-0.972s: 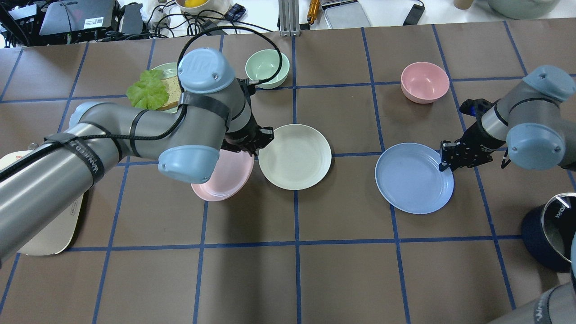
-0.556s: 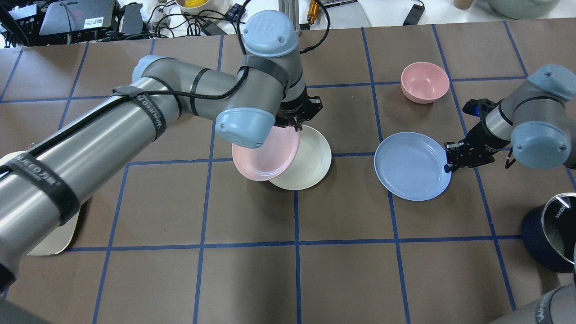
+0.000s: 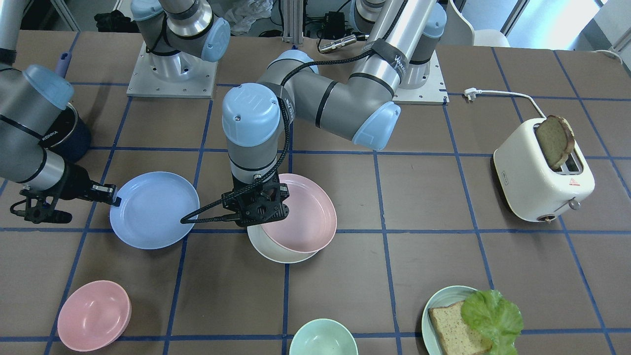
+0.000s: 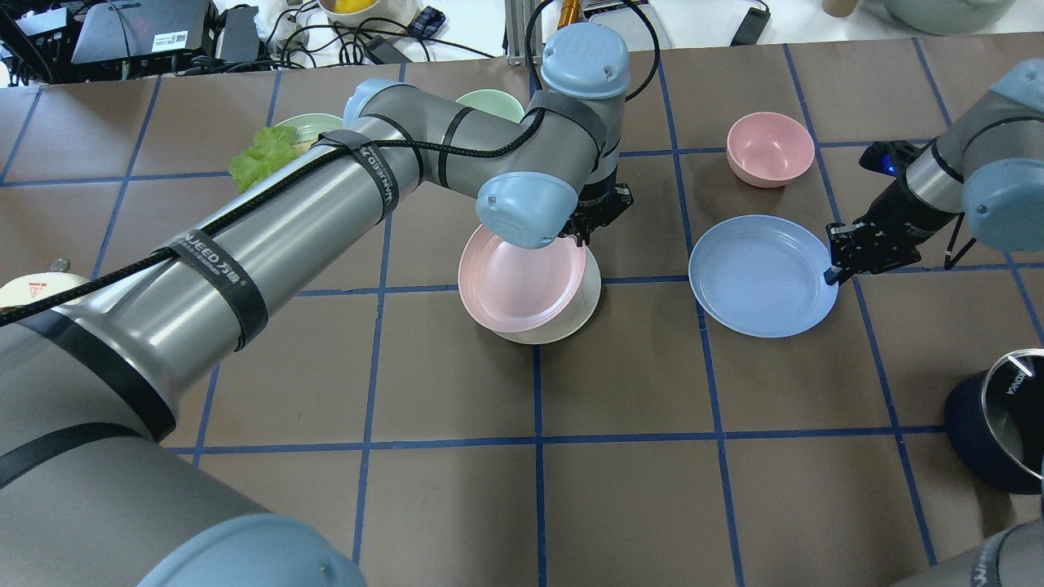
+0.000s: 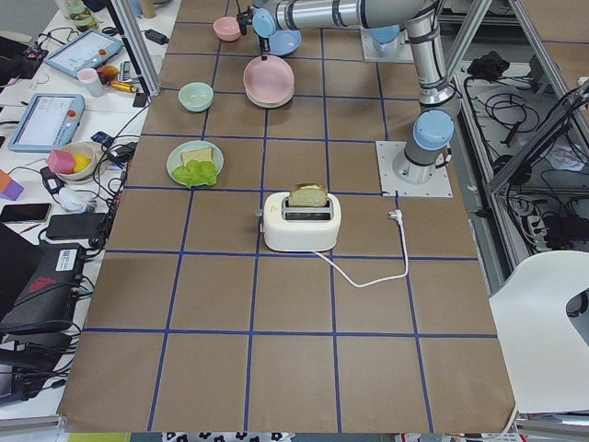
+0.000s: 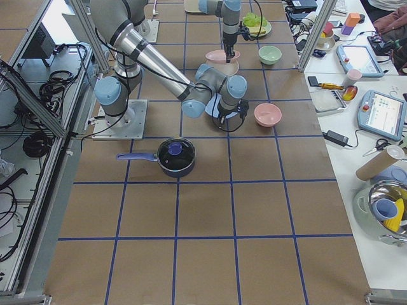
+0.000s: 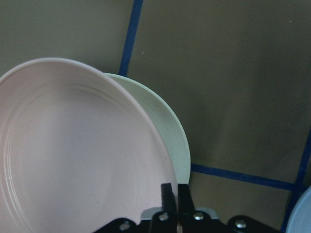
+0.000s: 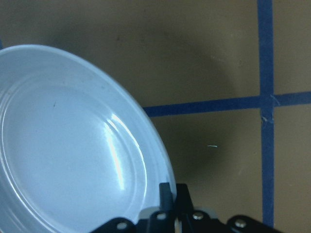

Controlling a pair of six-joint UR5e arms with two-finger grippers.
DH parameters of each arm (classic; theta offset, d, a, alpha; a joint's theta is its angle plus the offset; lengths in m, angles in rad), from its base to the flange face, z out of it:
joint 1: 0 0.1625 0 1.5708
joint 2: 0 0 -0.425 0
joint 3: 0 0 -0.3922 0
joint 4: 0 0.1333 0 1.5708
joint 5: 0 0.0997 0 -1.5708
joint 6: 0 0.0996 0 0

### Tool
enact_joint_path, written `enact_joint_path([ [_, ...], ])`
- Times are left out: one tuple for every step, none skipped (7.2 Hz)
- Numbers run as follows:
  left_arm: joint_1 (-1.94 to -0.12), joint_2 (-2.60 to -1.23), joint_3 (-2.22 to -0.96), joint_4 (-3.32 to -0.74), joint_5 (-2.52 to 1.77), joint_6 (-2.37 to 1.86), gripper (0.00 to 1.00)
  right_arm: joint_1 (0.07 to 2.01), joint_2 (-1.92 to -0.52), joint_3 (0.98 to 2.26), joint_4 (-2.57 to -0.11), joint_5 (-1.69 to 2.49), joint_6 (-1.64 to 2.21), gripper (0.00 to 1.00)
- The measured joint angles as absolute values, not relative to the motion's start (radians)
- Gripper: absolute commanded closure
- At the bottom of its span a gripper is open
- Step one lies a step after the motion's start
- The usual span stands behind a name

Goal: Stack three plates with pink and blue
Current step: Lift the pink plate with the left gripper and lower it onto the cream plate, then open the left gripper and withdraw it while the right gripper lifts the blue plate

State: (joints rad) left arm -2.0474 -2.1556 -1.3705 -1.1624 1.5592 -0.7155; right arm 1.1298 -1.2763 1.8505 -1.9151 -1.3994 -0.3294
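Overhead exterior: the pink plate [image 4: 518,281] hung over the cream plate [image 4: 589,300] near mid-table [image 4: 538,505]. It was offset twd the robot's left, so cream rim showed only as a crescent on the right & near edges. Couldn't tell if the two touched. The left gripper [image 4: 584,236] had its jaws clamped on the pink plate's far-right rim, and the wrist view showed them pinched tight there. The blue plate [image 4: 763,277] lay apart on the right, w/ a strip of brown table between it & the pair. The right gripper [image 4: 833,273] had its jaws clamped on that plate's right rim.

Around: the pink bowl [image 4: 769,148] sat near the blue plate's far edge. The mint bowl [image 4: 489,104] was mostly hidden behind the left arm [image 4: 269,236], which lay across the far-left side of the pair. The mint plate [image 3: 430,301] w/ bread [image 3: 451,323] & lettuce [image 3: 493,313] and the toaster [image 3: 540,177] were well off to the left. A dark pot [image 4: 999,416] stood near-right, by the right arm [image 4: 979,179].

Vs 0.6 s ago: the pink plate had moved right & covered far more of the cream. The blue plate had shifted away from the robot, closer to the pink bowl.
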Motion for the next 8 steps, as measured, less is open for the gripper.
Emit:
enact_joint_path([
  [-2.052,-2.172,-1.369,-1.163,1.561,-0.72,0.01,1.131,-1.276,1.826,-1.896,-1.399,-0.334,1.0],
  [-2.057,-2.187,-1.369,-1.157,1.564,-0.721,0.0,1.131,-1.277,1.808,-1.888,-1.399,-0.336,1.0],
  [-2.059,-2.194,-1.367,-1.149,1.567,-0.717,0.0,1.132,-1.276,1.791,-1.884,-1.399,-0.337,1.0],
  [-2.056,-2.187,-1.363,-1.143,1.565,-0.711,0.0,1.132,-1.275,1.777,-1.88,-1.398,-0.337,1.0],
  [-2.046,-2.164,-1.359,-1.143,1.561,-0.701,0.0,1.133,-1.276,1.768,-1.875,-1.397,-0.337,1.0],
  [-2.023,-2.126,-1.354,-1.163,1.557,-0.662,0.0,1.138,-1.279,1.765,-1.869,-1.393,-0.332,1.0],
  [-1.984,-2.078,-1.348,-1.225,1.548,-0.579,0.0,1.156,-1.282,1.765,-1.866,-1.384,-0.314,1.0],
  [-1.934,-2.018,-1.342,-1.327,1.54,-0.472,0.0,1.203,-1.286,1.765,-1.866,-1.378,-0.255,1.0],
])
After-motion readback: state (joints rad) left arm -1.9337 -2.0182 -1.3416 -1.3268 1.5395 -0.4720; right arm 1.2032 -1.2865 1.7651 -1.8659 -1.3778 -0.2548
